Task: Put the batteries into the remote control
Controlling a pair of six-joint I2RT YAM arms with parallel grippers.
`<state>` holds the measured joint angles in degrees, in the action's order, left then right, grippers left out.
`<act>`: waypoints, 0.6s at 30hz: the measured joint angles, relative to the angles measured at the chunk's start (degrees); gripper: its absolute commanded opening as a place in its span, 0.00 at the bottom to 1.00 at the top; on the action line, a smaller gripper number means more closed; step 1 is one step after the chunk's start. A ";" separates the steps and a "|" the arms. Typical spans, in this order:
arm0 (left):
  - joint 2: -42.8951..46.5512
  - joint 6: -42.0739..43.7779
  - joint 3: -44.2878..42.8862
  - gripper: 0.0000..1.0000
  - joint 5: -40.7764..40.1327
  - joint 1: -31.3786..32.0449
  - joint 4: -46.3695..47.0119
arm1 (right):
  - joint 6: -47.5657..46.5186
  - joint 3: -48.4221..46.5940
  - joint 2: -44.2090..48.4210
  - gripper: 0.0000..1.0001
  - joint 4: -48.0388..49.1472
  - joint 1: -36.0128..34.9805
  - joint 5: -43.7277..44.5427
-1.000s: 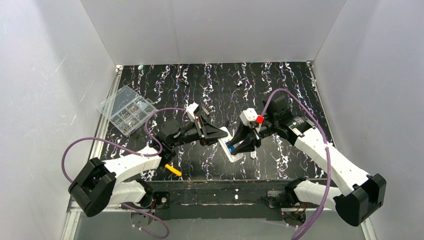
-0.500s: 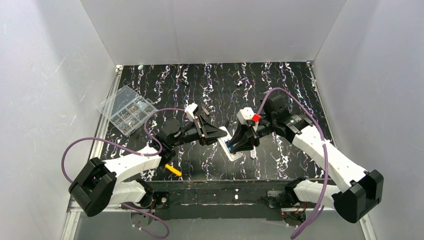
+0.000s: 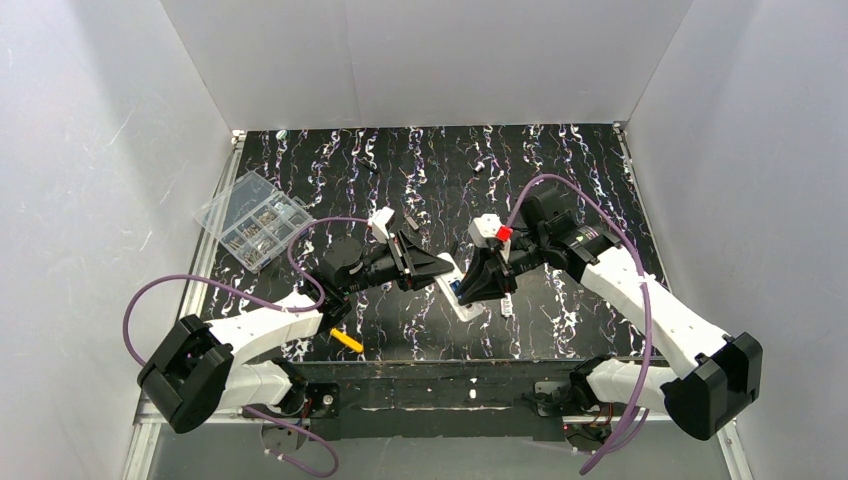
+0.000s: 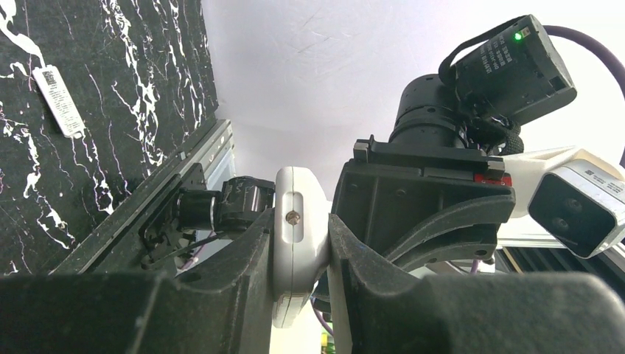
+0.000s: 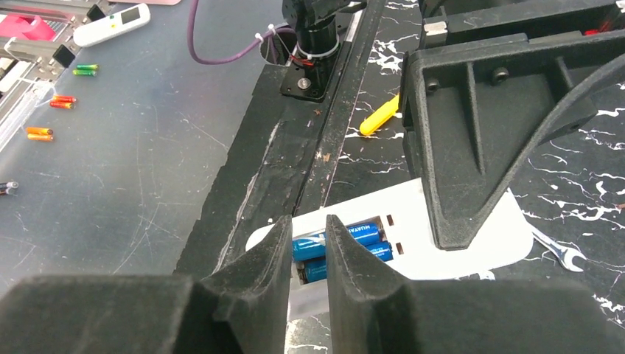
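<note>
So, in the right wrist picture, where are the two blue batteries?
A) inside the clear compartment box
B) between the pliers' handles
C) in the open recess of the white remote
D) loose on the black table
C: the right wrist view shows both batteries lying side by side inside the recess of the remote control, just behind the right end effector.

Crowded at centre by left claw (image 3: pixel 441 268) and right claw (image 3: pixel 470 288), tip to tip over the remote (image 3: pixel 466 308). Open surface (image 3: pixel 560 160) behind them. Clear box (image 3: pixel 252 220) far left; yellow handle (image 3: pixel 347 341) near front edge.
</note>
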<state>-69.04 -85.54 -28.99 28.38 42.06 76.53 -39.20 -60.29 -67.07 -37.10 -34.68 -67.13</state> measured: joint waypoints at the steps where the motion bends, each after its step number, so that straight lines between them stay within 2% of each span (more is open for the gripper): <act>1: 0.00 0.04 0.00 0.00 -0.09 0.00 -0.09 | 0.00 -0.02 -0.04 0.01 -0.09 -0.02 0.22; 18: 0.02 0.00 -0.87 0.00 -0.46 0.02 -0.17 | 3.37 -0.28 0.33 0.01 4.04 -0.33 3.41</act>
<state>-69.01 -85.54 -29.87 27.92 42.09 76.36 -35.83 -60.58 -66.74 -33.06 -35.00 -63.72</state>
